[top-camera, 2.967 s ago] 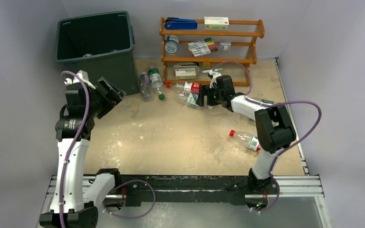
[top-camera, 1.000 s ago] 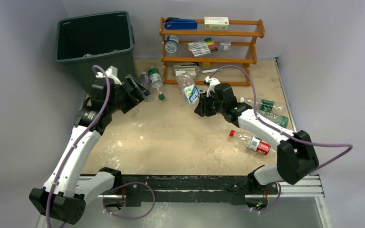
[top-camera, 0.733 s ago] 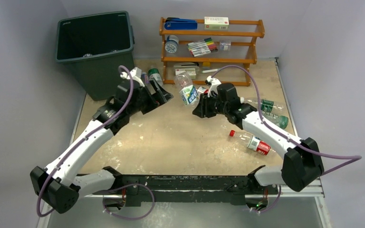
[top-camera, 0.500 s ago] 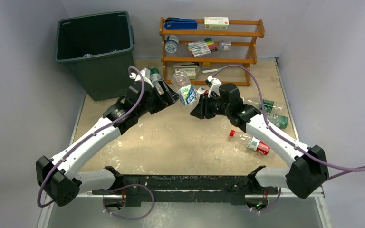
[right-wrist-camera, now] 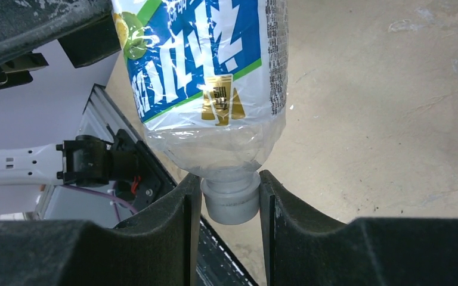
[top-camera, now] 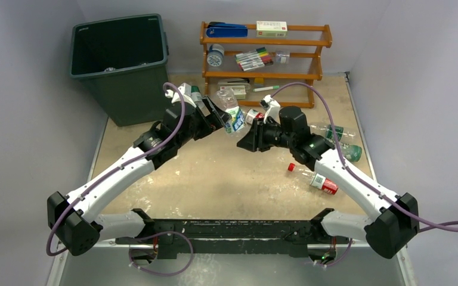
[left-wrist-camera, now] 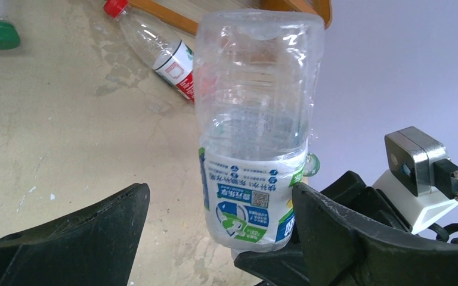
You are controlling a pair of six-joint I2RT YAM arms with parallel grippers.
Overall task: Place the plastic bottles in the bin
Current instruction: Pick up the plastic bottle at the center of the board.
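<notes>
The right gripper (right-wrist-camera: 229, 205) is clamped on the white cap of a blue-label bottle (left-wrist-camera: 255, 119), held over the middle of the table (top-camera: 214, 179); the left gripper (left-wrist-camera: 220, 238) gapes wide around its label; the bin (top-camera: 132, 89) stands far left.

You've got one bin (top-camera: 132, 89), one wooden rack (top-camera: 298, 43), two arms (top-camera: 112, 177), and at least five bottles (top-camera: 313, 178) outside the bin.

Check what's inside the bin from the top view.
The bin looks mostly dark inside. Two pale glints sit low by its near wall, too small to identify. That wall hides the rest of the floor.
</notes>
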